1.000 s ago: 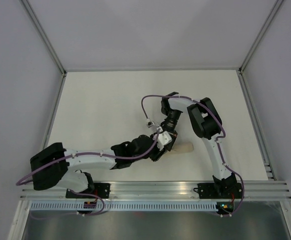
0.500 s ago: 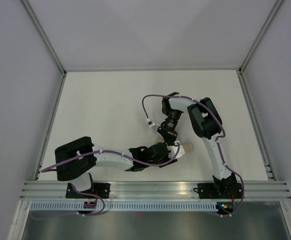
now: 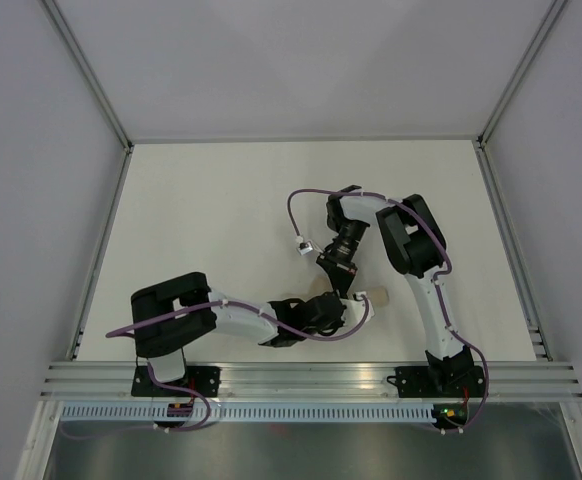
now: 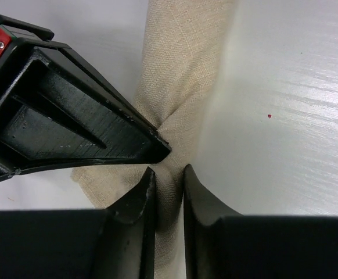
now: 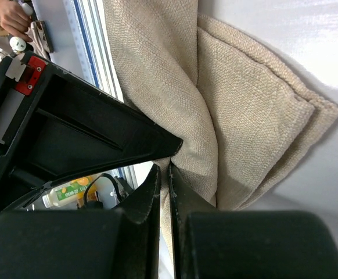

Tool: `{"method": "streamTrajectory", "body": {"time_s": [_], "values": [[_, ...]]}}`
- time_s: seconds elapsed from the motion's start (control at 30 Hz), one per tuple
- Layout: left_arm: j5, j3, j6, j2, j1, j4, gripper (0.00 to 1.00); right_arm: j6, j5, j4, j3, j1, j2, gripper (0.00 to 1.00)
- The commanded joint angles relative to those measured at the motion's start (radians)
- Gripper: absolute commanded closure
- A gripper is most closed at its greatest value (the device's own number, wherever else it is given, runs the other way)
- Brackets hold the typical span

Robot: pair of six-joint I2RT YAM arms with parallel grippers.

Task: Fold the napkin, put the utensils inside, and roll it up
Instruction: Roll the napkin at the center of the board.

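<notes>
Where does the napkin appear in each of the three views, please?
Top external: two small beige parts of the napkin show, one on either side of the grippers.
Left wrist: a strip running from top centre down into the left gripper.
Right wrist: fills the upper right, pinched by the right gripper.
Shared landmark: the white table.

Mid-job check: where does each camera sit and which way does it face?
Top: above and behind, looking down at the table; left arm and right arm show.
Left wrist: looks along the left gripper, shut on the napkin.
Right wrist: looks along the right gripper, pinching the same napkin.
Both wrist views share the napkin and the other gripper.
</notes>
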Motion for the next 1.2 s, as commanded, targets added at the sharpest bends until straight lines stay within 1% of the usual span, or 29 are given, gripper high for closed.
{"method": "streamTrajectory", "body": {"time_s": [0.0, 0.07, 0.1, 0.17, 0.2, 0.27, 0.3, 0.4, 0.47, 0.5, 0.53, 0.63, 0.7, 0.73, 0.77, 0.8, 0.83, 0.87, 0.9, 0.93, 0.97, 1.0, 1.03, 1.07, 1.1, 1.13, 1.17], "values": [[-0.024, 0.028, 0.029, 0.040, 0.011, -0.006, 0.84, -0.067, 0.118, 0.183, -0.041, 0.007, 0.032, 0.99], [-0.006, 0.031, 0.023, 0.040, 0.009, -0.016, 0.90, -0.060, 0.118, 0.186, -0.043, 0.007, 0.027, 0.99], [0.005, 0.028, 0.017, 0.035, 0.011, -0.017, 0.95, -0.052, 0.117, 0.197, -0.044, 0.006, 0.018, 0.99], [0.029, 0.026, 0.015, 0.029, 0.011, -0.021, 0.98, -0.040, 0.112, 0.205, -0.049, 0.002, 0.004, 0.95], [0.040, 0.026, 0.014, 0.028, 0.012, -0.033, 0.98, -0.032, 0.108, 0.214, -0.052, -0.001, -0.019, 0.86], [0.086, 0.026, 0.006, 0.017, 0.015, -0.043, 0.98, -0.021, 0.105, 0.226, -0.061, -0.007, -0.050, 0.76], [0.104, 0.025, -0.008, 0.012, 0.021, -0.053, 0.98, -0.018, 0.091, 0.231, -0.064, -0.010, -0.088, 0.69], [0.180, 0.020, -0.034, -0.011, 0.046, -0.067, 0.98, 0.006, 0.068, 0.249, -0.066, -0.030, -0.170, 0.59], [0.241, 0.017, -0.048, -0.022, 0.060, -0.073, 0.98, 0.042, 0.059, 0.266, -0.064, -0.053, -0.212, 0.54], [0.262, 0.018, -0.057, -0.029, 0.072, -0.078, 0.98, 0.052, 0.052, 0.286, -0.064, -0.060, -0.253, 0.54], [0.284, 0.020, -0.063, -0.034, 0.077, -0.088, 0.98, 0.098, 0.052, 0.306, -0.067, -0.071, -0.273, 0.54], [0.388, 0.025, -0.089, -0.048, 0.103, -0.108, 0.98, 0.186, 0.042, 0.389, -0.086, -0.120, -0.353, 0.52], [0.427, 0.023, -0.114, -0.055, 0.129, -0.110, 0.98, 0.235, 0.037, 0.457, -0.101, -0.171, -0.408, 0.52], [0.477, 0.025, -0.124, -0.066, 0.141, -0.119, 0.98, 0.255, 0.039, 0.485, -0.122, -0.189, -0.428, 0.52], [0.502, 0.026, -0.135, -0.069, 0.152, -0.122, 0.98, 0.316, 0.040, 0.520, -0.138, -0.226, -0.448, 0.52], [0.531, 0.034, -0.156, -0.074, 0.179, -0.130, 0.98, 0.328, 0.040, 0.571, -0.151, -0.249, -0.486, 0.52], [0.563, 0.040, -0.169, -0.075, 0.195, -0.139, 0.98, 0.335, 0.039, 0.584, -0.171, -0.267, -0.502, 0.52], [0.627, 0.049, -0.181, -0.071, 0.211, -0.162, 0.98, 0.335, 0.029, 0.593, -0.176, -0.304, -0.516, 0.52], [0.669, 0.076, -0.207, -0.063, 0.248, -0.180, 0.98, 0.321, 0.031, 0.597, -0.182, -0.321, -0.540, 0.52], [0.713, 0.092, -0.222, -0.051, 0.267, -0.194, 0.98, 0.321, 0.031, 0.608, -0.199, -0.338, -0.554, 0.52], [0.794, 0.118, -0.236, -0.029, 0.284, -0.199, 0.98, 0.316, 0.031, 0.619, -0.213, -0.365, -0.571, 0.52], [0.831, 0.135, -0.265, -0.011, 0.313, -0.217, 0.98, 0.292, 0.034, 0.634, -0.230, -0.378, -0.609, 0.52], [0.868, 0.147, -0.278, 0.000, 0.325, -0.222, 0.98, 0.287, 0.043, 0.651, -0.272, -0.386, -0.632, 0.52], [0.937, 0.172, -0.313, 0.027, 0.337, -0.227, 0.98, 0.275, 0.058, 0.668, -0.302, -0.390, -0.658, 0.52], [0.956, 0.184, -0.324, 0.040, 0.360, -0.243, 0.98, 0.252, 0.074, 0.711, -0.335, -0.390, -0.713, 0.52], [1.017, 0.193, -0.333, 0.049, 0.373, -0.251, 0.98, 0.240, 0.084, 0.731, -0.401, -0.389, -0.743, 0.52], [1.046, 0.213, -0.357, 0.070, 0.400, -0.259, 0.98, 0.232, 0.092, 0.757, -0.435, -0.390, -0.801, 0.52]]}}
